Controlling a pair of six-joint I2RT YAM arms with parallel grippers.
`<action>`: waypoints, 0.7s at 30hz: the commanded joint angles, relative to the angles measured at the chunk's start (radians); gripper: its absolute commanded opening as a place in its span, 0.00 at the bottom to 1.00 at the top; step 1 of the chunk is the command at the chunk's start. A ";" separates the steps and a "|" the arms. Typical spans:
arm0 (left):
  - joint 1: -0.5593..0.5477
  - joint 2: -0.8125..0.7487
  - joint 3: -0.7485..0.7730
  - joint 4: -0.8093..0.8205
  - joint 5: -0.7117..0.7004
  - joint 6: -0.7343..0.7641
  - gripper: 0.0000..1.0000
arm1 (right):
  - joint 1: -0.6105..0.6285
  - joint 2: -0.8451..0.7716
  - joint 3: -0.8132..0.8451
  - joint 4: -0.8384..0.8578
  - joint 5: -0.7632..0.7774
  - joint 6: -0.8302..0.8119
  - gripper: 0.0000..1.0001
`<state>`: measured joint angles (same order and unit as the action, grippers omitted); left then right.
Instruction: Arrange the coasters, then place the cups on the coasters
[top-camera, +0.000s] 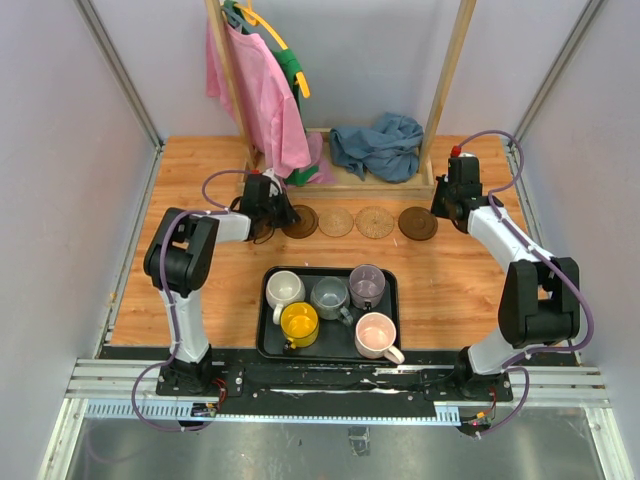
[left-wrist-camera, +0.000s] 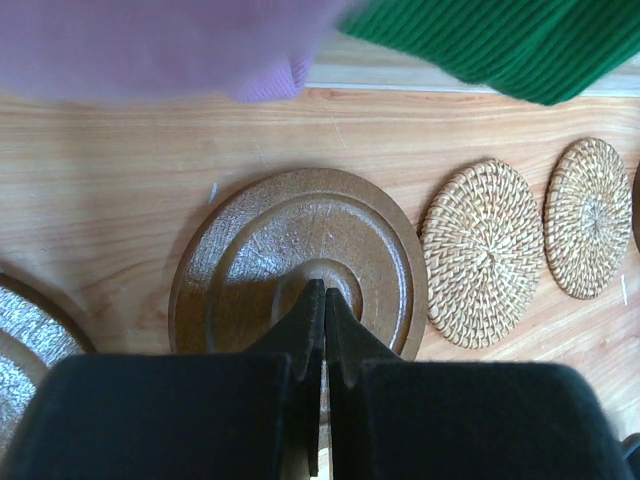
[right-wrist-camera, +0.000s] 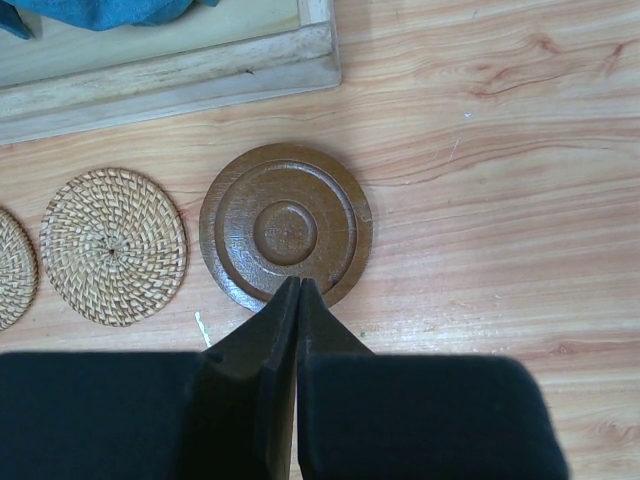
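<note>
Several coasters lie in a row on the wooden table: a dark brown coaster (top-camera: 299, 221), two tan woven ones (top-camera: 336, 221) (top-camera: 375, 221) and another dark brown one (top-camera: 418, 222). My left gripper (left-wrist-camera: 324, 290) is shut and empty, tips over the centre of the left dark coaster (left-wrist-camera: 300, 250). A third dark coaster (left-wrist-camera: 25, 340) peeks in at the left of that view. My right gripper (right-wrist-camera: 299, 283) is shut and empty over the near rim of the right dark coaster (right-wrist-camera: 285, 225). The white (top-camera: 284, 289), grey (top-camera: 329, 297), purple (top-camera: 367, 285), yellow (top-camera: 299, 323) and pink (top-camera: 376, 335) cups stand in a black tray (top-camera: 392, 300).
Just behind the coaster row stands a wooden rack base (top-camera: 380, 183). A pink garment (top-camera: 258, 95) and a green one (top-camera: 290, 70) hang over it. A blue cloth (top-camera: 378, 145) lies on the base. Metal frame posts line the table's sides.
</note>
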<state>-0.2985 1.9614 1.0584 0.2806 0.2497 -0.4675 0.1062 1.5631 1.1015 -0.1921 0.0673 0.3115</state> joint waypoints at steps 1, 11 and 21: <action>-0.012 0.023 0.033 -0.031 0.004 0.019 0.01 | -0.013 -0.018 -0.013 -0.004 -0.009 0.008 0.01; -0.013 -0.021 -0.022 -0.115 -0.079 0.005 0.01 | -0.013 -0.027 -0.017 -0.006 -0.020 0.010 0.01; -0.014 -0.060 -0.068 -0.141 -0.091 -0.015 0.01 | -0.013 -0.029 -0.020 0.000 -0.034 0.023 0.01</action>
<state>-0.3054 1.9152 1.0195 0.2131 0.1764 -0.4793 0.1062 1.5631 1.0996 -0.1917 0.0456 0.3183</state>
